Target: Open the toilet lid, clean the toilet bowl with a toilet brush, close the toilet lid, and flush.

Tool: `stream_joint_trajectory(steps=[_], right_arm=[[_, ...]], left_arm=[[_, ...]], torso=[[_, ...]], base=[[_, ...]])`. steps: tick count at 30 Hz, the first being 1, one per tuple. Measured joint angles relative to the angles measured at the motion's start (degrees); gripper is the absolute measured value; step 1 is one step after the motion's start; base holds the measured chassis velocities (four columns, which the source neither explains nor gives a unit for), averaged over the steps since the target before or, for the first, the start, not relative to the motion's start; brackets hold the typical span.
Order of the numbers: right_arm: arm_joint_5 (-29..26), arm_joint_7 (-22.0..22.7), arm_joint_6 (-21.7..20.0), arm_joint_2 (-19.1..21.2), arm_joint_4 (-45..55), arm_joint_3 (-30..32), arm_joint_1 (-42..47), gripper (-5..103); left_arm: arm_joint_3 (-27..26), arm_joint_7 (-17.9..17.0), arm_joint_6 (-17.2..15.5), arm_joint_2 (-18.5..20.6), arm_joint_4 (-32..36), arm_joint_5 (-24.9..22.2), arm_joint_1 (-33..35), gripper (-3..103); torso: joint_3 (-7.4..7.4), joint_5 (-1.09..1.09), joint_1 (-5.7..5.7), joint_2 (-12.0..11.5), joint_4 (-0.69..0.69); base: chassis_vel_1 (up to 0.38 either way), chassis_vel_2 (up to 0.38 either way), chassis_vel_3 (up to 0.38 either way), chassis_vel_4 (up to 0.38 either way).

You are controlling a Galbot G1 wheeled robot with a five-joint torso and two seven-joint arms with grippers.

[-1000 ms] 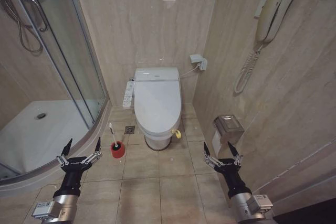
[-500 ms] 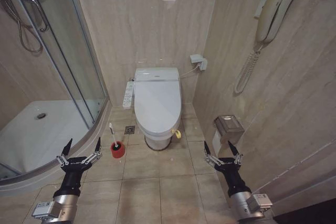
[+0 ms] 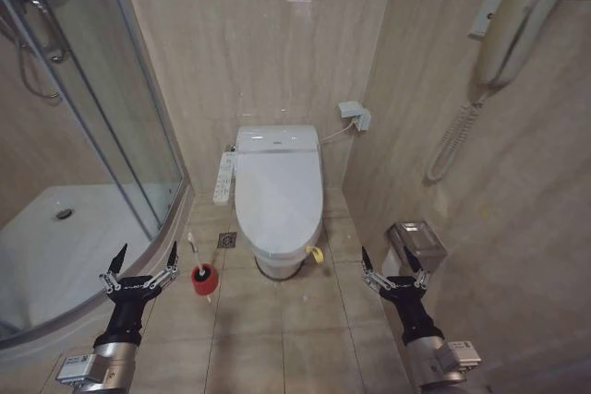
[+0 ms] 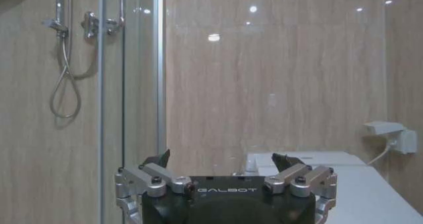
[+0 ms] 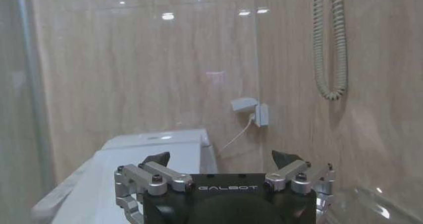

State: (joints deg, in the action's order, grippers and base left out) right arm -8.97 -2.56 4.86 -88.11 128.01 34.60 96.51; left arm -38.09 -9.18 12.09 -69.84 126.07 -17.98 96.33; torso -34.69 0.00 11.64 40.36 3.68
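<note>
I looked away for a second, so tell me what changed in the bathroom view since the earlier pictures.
The whole head view shifted, so the camera moved, seemingly closer in; the fixtures did not. The left gripper and right gripper hang open and empty as before. The glossy white oval toilet lid stays shut, and the white-handled toilet brush stays in its red holder on the floor.

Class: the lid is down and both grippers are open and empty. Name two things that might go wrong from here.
1. The yellow cord loop on the lid is small and low; the right gripper may miss it.
2. The brush stands close to the shower tray; the left gripper might tip it.
</note>
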Motion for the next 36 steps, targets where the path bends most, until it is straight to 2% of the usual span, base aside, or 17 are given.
stream_joint_trajectory(steps=[6, 7, 23, 36], right_arm=[[0.64, 0.36, 0.22, -0.1, -0.34, 0.29, -0.7, 100], [0.83, 0.38, 0.3, -0.12, -0.47, 0.33, -0.71, 100], [0.71, 1.72, 1.15, -0.1, -1.05, 0.52, -1.11, 100], [1.83, 0.82, 1.93, 0.18, -1.77, 1.19, -1.07, 100]], left_arm=[[-0.01, -0.01, 0.0, 0.0, 0.0, 0.0, -0.01, 100], [-0.01, 0.0, 0.0, 0.0, 0.0, 0.0, -0.02, 100], [0.0, 0.0, 0.0, 0.0, 0.0, 0.0, 0.01, 100], [0.0, 0.0, 0.0, 0.0, 0.0, 0.0, 0.01, 100]], torso=[[-0.02, 0.02, 0.05, -0.02, -0.04], [-0.02, -0.01, 0.06, -0.02, 0.0], [0.01, -0.01, -0.03, 0.02, -0.01], [0.01, 0.0, -0.03, 0.0, -0.01]], base=[[-0.196, 0.209, 0.219, -0.188], [-0.101, 0.118, 0.134, -0.061], [-0.008, 0.019, 0.012, -0.026], [-0.045, 0.054, 0.038, -0.05]])
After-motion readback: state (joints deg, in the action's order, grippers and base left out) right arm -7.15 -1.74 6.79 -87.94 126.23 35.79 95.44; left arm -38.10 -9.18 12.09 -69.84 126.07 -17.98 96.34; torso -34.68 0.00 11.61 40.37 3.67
